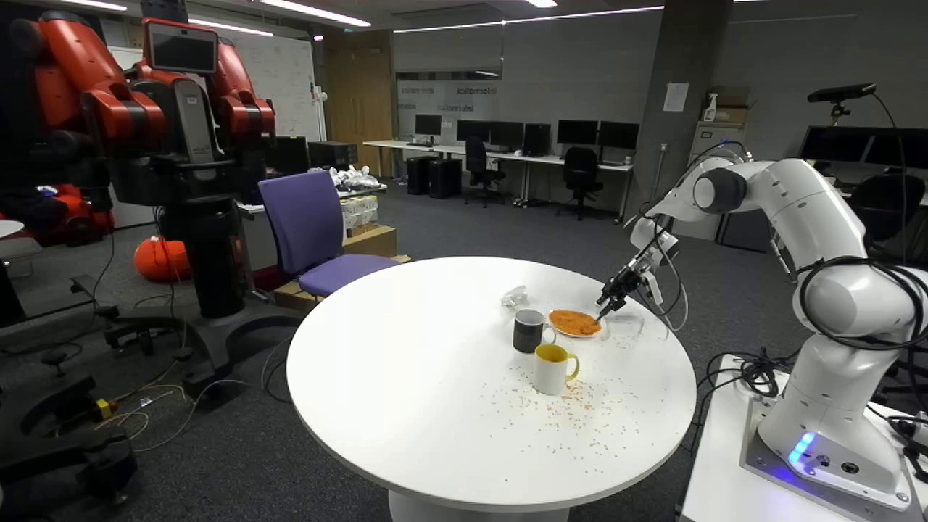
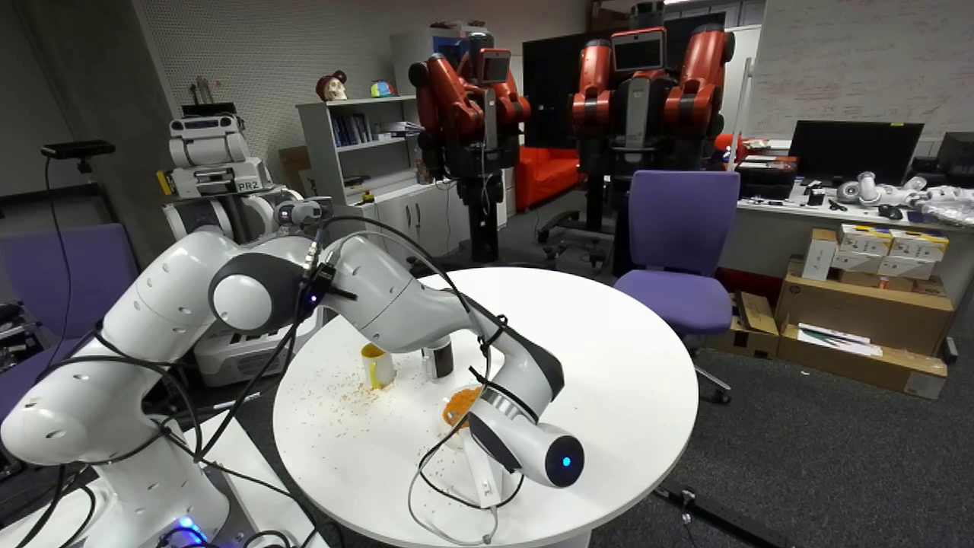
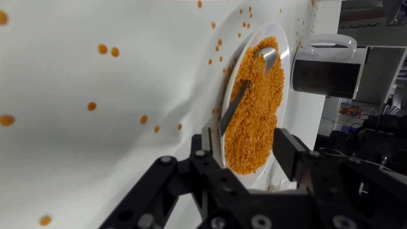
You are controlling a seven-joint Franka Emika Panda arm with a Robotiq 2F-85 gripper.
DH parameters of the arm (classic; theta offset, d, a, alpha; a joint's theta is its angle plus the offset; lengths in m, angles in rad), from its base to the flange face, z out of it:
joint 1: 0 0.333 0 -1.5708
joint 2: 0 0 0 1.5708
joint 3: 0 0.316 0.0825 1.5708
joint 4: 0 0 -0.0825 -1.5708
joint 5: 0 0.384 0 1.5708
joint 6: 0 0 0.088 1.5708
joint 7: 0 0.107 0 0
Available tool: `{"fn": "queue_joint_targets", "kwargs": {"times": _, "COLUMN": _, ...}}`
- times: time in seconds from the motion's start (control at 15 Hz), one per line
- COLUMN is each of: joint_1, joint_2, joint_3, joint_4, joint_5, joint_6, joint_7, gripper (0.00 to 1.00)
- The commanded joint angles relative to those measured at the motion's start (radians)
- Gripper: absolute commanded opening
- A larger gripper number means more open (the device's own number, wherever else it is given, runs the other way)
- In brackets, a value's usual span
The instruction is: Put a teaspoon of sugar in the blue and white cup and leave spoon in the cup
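The spoon (image 3: 269, 57) lies in orange grains on a white plate (image 3: 285, 52) in the wrist view. Its metal bowl is partly buried, and its dark-looking handle (image 3: 233, 109) slants out over the near rim. My gripper (image 3: 244, 140) is open and empty, with its fingers spread at the plate's near end. The handle's end is just ahead of the fingers, closer to the left one. In an exterior view my gripper (image 1: 602, 313) points down at the plate's edge. The arm hides it in an exterior view. The blue and white cup is the dark-looking mug beside the plate.
The blue and white cup (image 1: 528, 333) stands beside the plate, also in the wrist view (image 3: 326, 78). A white mug with yellow inside (image 1: 549, 373) stands nearby. Loose grains are scattered around. A crumpled whitish item (image 1: 514, 296) lies beyond the plate on the round table (image 1: 406, 377).
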Motion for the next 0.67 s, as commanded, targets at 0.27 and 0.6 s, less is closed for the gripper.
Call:
{"fn": "queue_joint_targets", "kwargs": {"times": 0.27, "joint_1": 0.009, "joint_2": -0.021, "joint_3": 0.0, "joint_4": -0.015, "joint_5": -0.024, "joint_6": 0.003, "joint_7": 0.044, "gripper": 0.57}}
{"fn": "queue_joint_targets", "kwargs": {"times": 0.6, "joint_1": 0.018, "joint_2": -0.025, "joint_3": -0.001, "joint_4": -0.022, "joint_5": -0.045, "joint_6": -0.003, "joint_7": 0.054, "gripper": 0.52}}
